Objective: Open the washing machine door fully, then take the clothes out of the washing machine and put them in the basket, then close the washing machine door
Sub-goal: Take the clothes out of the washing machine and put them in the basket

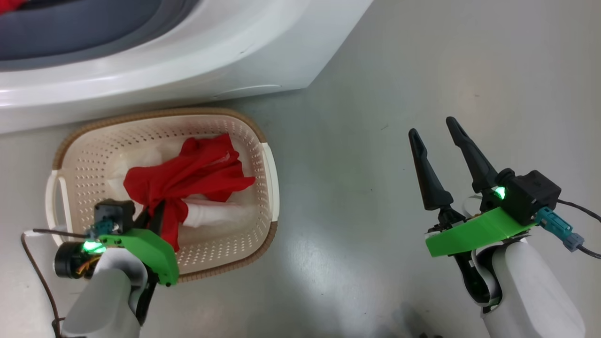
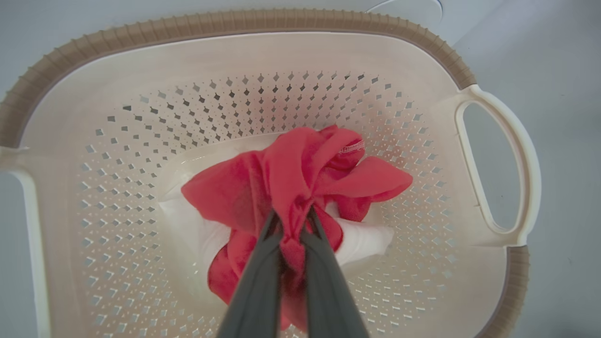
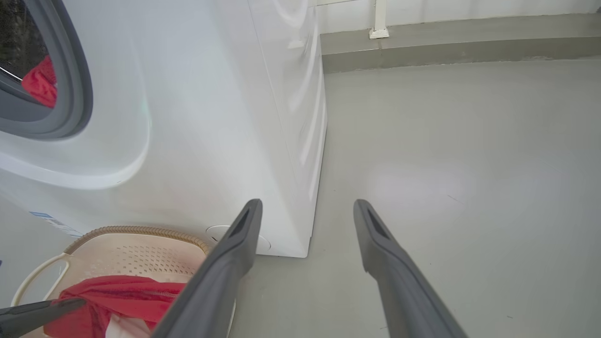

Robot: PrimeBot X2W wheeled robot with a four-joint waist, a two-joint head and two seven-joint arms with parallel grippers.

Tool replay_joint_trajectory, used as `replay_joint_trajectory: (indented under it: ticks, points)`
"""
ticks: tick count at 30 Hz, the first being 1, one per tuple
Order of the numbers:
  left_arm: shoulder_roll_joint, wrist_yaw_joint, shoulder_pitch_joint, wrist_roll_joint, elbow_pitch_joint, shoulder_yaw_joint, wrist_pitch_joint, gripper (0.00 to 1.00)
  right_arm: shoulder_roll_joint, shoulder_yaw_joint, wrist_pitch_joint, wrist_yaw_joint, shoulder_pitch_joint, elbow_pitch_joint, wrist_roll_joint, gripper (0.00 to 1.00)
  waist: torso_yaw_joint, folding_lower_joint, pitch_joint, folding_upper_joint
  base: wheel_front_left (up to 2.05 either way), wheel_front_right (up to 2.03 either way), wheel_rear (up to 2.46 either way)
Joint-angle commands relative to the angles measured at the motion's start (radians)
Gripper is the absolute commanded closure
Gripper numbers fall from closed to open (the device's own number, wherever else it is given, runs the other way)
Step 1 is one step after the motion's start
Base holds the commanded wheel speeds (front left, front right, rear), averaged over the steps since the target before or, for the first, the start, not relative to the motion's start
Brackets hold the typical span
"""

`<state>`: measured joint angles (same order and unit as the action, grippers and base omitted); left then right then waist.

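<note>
My left gripper (image 2: 291, 220) pinches shut on a bunched fold of the limp, light-looking bright red fabric clothes (image 2: 300, 169) over the cream perforated plastic basket (image 2: 235, 51); my right gripper (image 1: 432, 127) gapes empty.

Tag (image 2: 352, 147) on the clothes (image 2: 244, 188) — print, perhaps; unreadable.
</note>
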<state>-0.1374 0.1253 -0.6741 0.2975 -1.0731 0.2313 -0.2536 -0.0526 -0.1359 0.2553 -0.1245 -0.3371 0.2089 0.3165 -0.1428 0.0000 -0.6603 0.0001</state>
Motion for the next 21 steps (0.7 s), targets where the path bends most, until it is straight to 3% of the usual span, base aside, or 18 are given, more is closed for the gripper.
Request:
replay_joint_trajectory:
  ticks: [1,2,4,21]
  points:
    - [-0.032,0.005,-0.003,0.019,-0.009,-0.012,-0.008,0.37,0.002,-0.018,0.006,-0.006,-0.004,-0.025,-0.001,0.0,0.001,0.0,-0.012,-0.0001,0.0,0.0,0.0]
    - [-0.033,0.005,-0.01,0.024,-0.015,-0.007,-0.008,0.21,0.002,-0.018,0.006,-0.006,-0.005,-0.024,-0.001,0.0,0.001,0.0,-0.013,-0.0001,0.0,0.0,0.0]
    - [-0.035,0.005,-0.019,0.034,-0.025,-0.002,-0.008,0.0,0.002,-0.018,0.006,-0.006,-0.007,-0.022,-0.003,0.0,0.003,0.0,-0.012,-0.0001,0.0,0.0,0.0]
    - [-0.036,0.005,0.03,0.099,0.033,0.011,-0.008,0.0,0.002,-0.016,0.006,-0.006,0.011,0.007,-0.003,0.0,0.023,0.0,0.095,-0.0001,0.0,0.0,0.0]
